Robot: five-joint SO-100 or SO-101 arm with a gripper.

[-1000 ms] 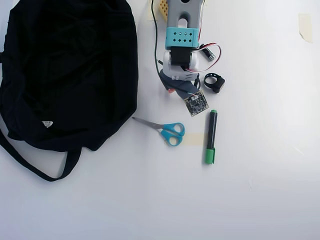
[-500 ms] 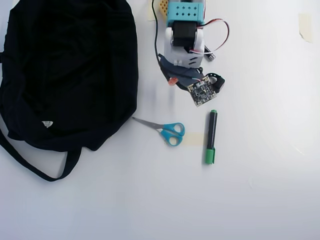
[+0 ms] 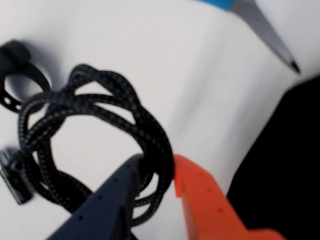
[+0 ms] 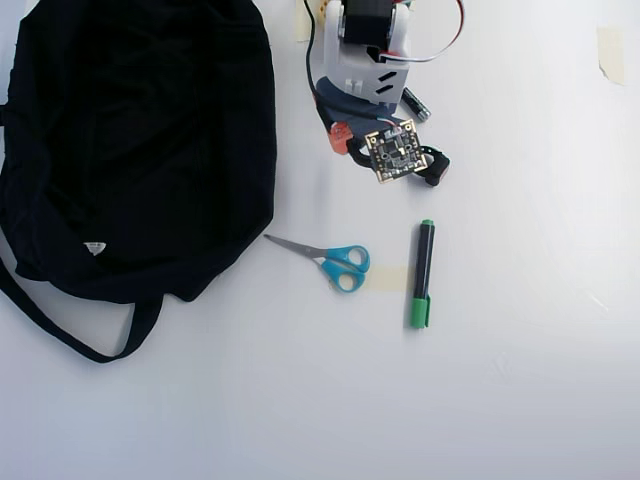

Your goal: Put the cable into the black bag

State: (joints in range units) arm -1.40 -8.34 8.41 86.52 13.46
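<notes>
overhead: your arm hides the cable beneath the gripper [image 4: 340,135] | wrist: scissors [image 3: 265,25] above it cropped, strap [image 3: 17,75] blurred

A plain white tabletop [image 4: 520,400] fills the overhead view, evenly and brightly lit, with 2 pale strips of tape [image 4: 610,52] stuck near its top edge.

A hobby desk: white table [image 4: 520,400] with taped marks, scissors [image 4: 335,260], marker [image 4: 423,272]
</notes>
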